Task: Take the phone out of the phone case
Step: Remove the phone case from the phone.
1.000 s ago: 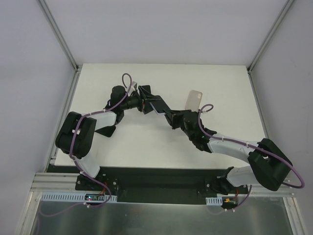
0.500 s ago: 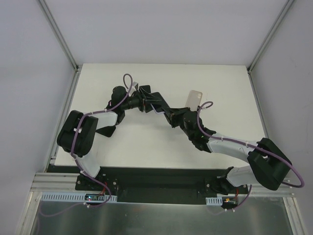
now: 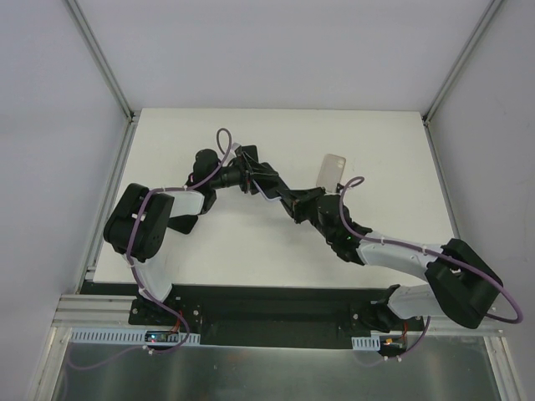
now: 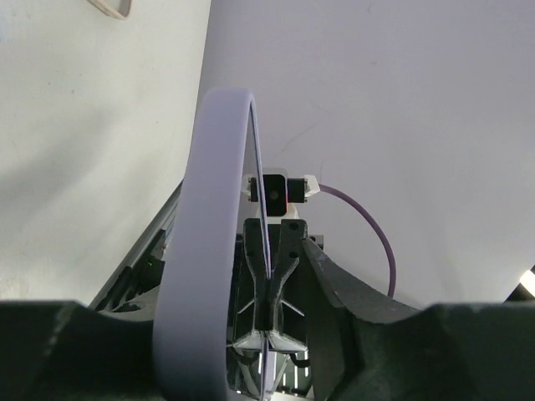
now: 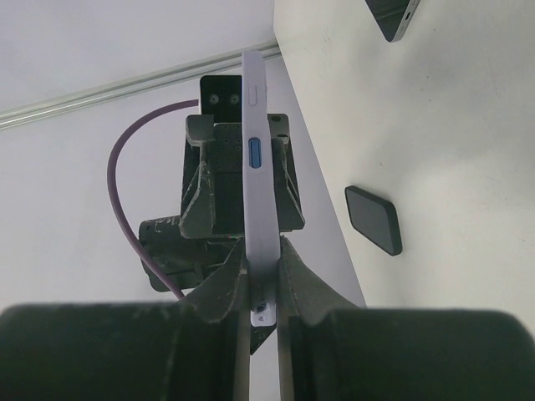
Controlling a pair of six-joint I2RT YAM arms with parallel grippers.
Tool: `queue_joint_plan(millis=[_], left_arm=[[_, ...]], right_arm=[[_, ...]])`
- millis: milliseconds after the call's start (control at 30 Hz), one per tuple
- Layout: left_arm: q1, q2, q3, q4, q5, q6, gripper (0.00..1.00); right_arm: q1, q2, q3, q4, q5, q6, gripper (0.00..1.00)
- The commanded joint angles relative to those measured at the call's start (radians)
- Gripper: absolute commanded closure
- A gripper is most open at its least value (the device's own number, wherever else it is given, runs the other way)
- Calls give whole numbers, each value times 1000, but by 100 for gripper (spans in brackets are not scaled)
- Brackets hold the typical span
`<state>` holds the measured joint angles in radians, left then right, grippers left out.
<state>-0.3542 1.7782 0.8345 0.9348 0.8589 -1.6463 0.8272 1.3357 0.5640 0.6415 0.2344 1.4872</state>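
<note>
The slim lilac-cased phone [image 5: 253, 100], likely slippery, is pinched by the right fingers [image 5: 219, 288]; the left fingers [image 4: 75, 351] are partly open around it. Its pliable-looking rim [image 4: 205, 209] should be gripped.

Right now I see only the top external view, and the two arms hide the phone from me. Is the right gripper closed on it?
Observer: Yes. In the right wrist view the right gripper is shut on the lavender phone case, seen edge-on.
Operator: And the left one?
Observer: The left gripper stands around the case, but the left wrist view shows a gap beside one finger; it is not clamped.
Operator: Is the case off?
Observer: No. The phone sits inside the case rim along only part of its visible edge.
</note>
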Motion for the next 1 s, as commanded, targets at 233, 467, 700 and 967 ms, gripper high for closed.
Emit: queue_joint_plan(millis=[233,467,700,967], left_arm=[[1,-45,6,101,12,-3,58],[3,-36,18,99,29,0,81],[24,-13,64,128,69,0,100],[139,-17,124,163,300,19,100]], right_arm=[[1,-113,-19,15,126,-28,99],[-2,-107,25,-22,102,-71,99],[-2,-60,82,-52,-7,-93,99],[-89,-93,94,-95,-234,-263,54]])
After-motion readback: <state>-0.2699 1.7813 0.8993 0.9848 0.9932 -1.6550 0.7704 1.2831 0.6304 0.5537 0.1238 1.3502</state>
